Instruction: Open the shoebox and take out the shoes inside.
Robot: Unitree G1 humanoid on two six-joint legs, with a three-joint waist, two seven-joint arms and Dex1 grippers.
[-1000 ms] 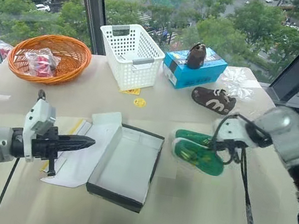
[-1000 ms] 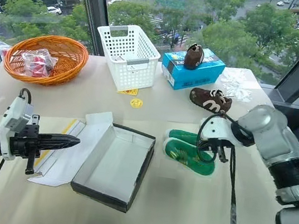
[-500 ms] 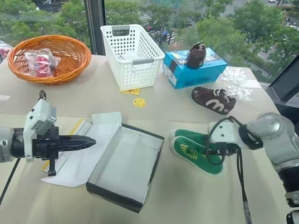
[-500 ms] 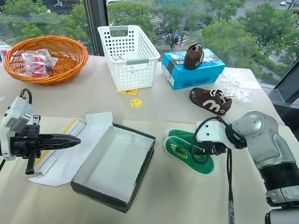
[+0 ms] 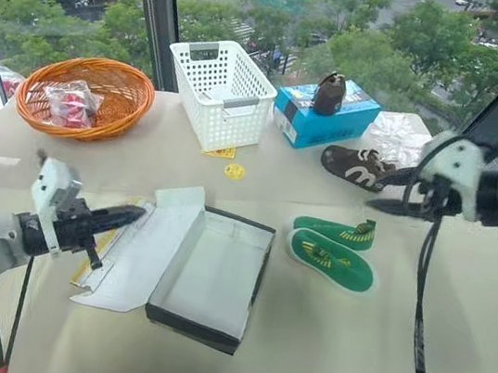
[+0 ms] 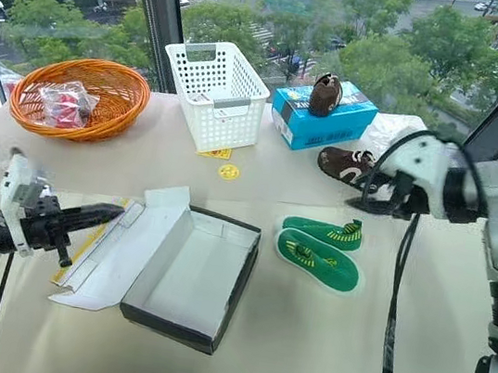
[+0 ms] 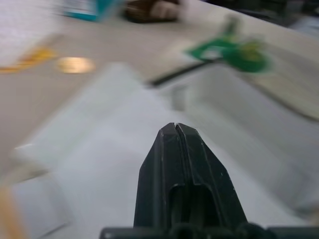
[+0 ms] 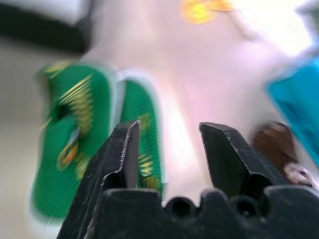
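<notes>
Fingers of the right gripper [image 6: 364, 204] stand parted and empty, hanging above and beyond the shoes [image 6: 321, 249], which lie side by side on the table just right of the shoebox [image 6: 191, 274], long axes crosswise to it. Left gripper [image 6: 104, 214] (clenched, holding nothing) points at the shoebox's open lid from the left, so the right arm is nearer the shoes; both look already out.
</notes>
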